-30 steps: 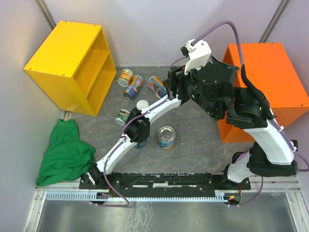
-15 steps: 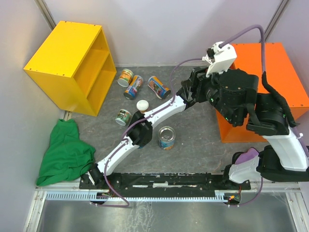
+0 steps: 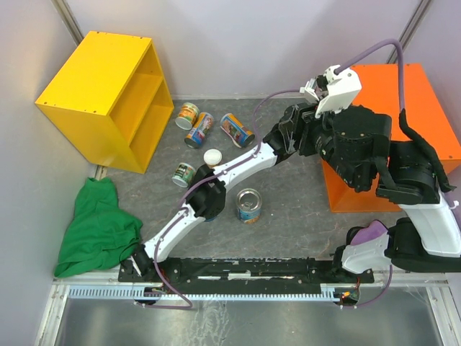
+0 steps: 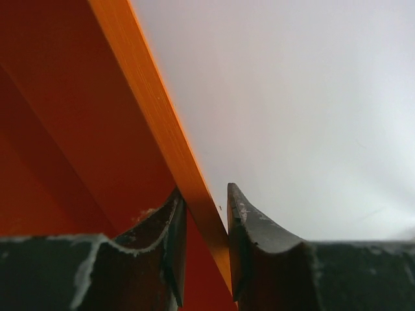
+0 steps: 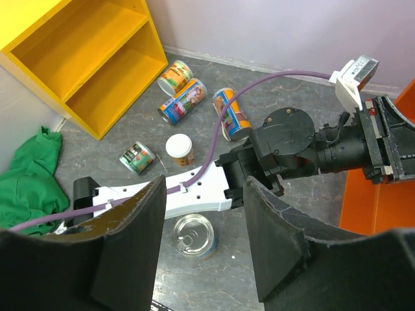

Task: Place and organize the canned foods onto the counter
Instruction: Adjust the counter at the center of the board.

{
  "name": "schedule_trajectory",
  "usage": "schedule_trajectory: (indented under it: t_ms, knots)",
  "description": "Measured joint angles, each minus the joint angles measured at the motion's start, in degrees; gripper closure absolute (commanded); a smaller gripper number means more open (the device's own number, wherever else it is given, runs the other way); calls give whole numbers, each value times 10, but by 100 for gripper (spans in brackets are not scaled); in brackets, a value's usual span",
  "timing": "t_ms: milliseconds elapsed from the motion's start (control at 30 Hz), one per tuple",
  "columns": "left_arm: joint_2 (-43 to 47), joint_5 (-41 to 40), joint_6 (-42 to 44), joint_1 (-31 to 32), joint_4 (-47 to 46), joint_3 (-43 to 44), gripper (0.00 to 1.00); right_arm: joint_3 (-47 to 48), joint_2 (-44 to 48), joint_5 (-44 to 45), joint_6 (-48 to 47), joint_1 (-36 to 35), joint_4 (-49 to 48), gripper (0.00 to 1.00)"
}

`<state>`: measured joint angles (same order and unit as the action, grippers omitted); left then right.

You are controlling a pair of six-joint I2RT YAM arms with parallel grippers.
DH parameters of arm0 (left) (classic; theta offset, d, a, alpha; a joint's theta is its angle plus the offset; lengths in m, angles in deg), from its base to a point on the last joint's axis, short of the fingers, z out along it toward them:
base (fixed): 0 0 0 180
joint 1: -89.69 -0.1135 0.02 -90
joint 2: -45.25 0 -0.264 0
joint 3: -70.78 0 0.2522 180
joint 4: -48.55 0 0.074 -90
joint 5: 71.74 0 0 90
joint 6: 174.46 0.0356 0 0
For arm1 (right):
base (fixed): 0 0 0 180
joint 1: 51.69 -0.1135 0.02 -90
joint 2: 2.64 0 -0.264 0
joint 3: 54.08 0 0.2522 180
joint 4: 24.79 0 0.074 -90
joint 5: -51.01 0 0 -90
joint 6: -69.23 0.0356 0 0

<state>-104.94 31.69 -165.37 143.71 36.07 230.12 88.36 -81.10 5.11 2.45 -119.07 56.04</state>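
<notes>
The left gripper [image 4: 203,189] pinched the counter's [image 3: 403,90] left edge; the right gripper [image 5: 204,184] hung part-spread, empty. Next, probably: reposition the counter before fetching cans [image 3: 248,204].

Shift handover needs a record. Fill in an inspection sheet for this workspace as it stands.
Surface: grey table, cans scattered on it.
Job's things: six canned foods in view on the table, four lying, two upright (white-lidded can, silver-topped tin); orange counter, no can seen on top.
Clutter: green cloth; yellow cabinet.
Grippers: left gripper shut on the orange counter's panel edge; right gripper jaws apart, empty.
Cables: purple cable arches over the right arm; another runs along the left arm.
Surroundings: pale walls; nothing else seen.
</notes>
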Motion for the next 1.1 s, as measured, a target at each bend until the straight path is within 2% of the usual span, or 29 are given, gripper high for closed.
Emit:
schedule_trajectory:
  t_ms: [100, 500, 833, 1100]
  knots:
    - [27, -12, 10, 1, 4, -39, 97, 0, 4, 8, 4, 0, 6, 42]
    - [210, -79, 76, 5, 21, -288, 97, 0, 50, 38, 24, 0, 9, 44]
    - [389, -185, 124, 9, 26, -512, 97, -28, 70, 83, 58, 0, 23, 45]
    - [486, -279, 148, 11, 52, -610, 97, -56, 108, 150, 121, 0, 77, 44]
